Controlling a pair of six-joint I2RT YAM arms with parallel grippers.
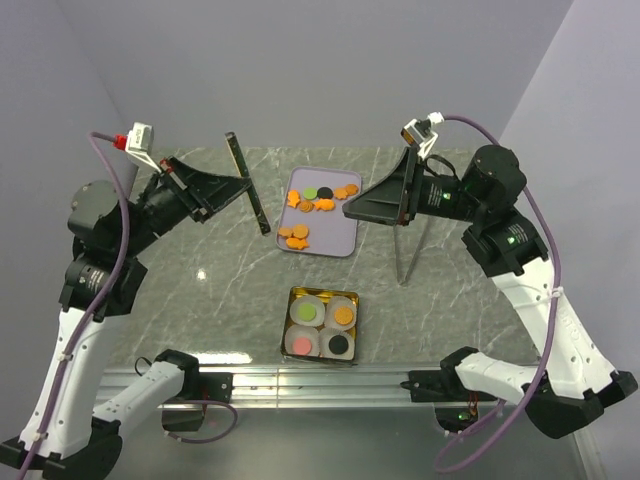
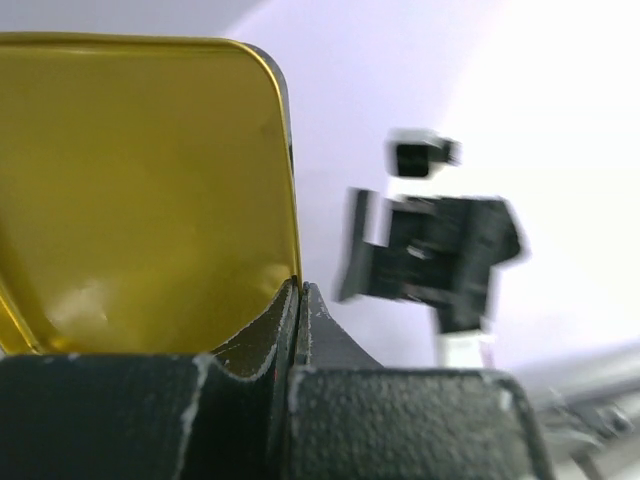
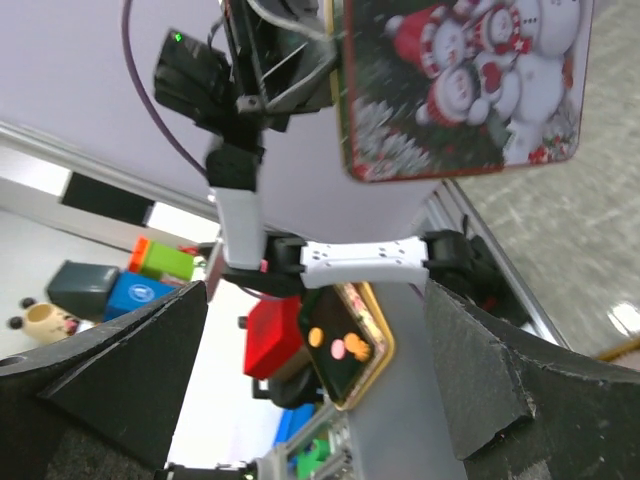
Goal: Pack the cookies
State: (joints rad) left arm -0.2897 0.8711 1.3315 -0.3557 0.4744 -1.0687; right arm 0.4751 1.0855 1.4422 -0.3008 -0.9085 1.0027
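The cookies (image 1: 318,205), mostly orange with one green and one black, lie on a lavender tray (image 1: 338,243) at the table's far middle. An open gold tin (image 1: 352,300) near the front holds four white cups, each with one cookie: green, orange, pink and black. My left gripper (image 1: 247,188) is shut on the tin's lid (image 1: 248,185) and holds it on edge in the air, left of the tray. The left wrist view shows the lid's gold inside (image 2: 140,190) pinched between the fingertips (image 2: 297,292). My right gripper (image 1: 349,211) hovers over the tray's right side, open and empty (image 3: 315,380).
A pair of thin metal tongs lies on the table right of the tray, under my right arm. The right wrist view shows the lid's snowman face (image 3: 460,80), my left arm (image 3: 240,170) and a gold-rimmed tin (image 3: 350,345) holding small pieces. Purple walls close the back and sides.
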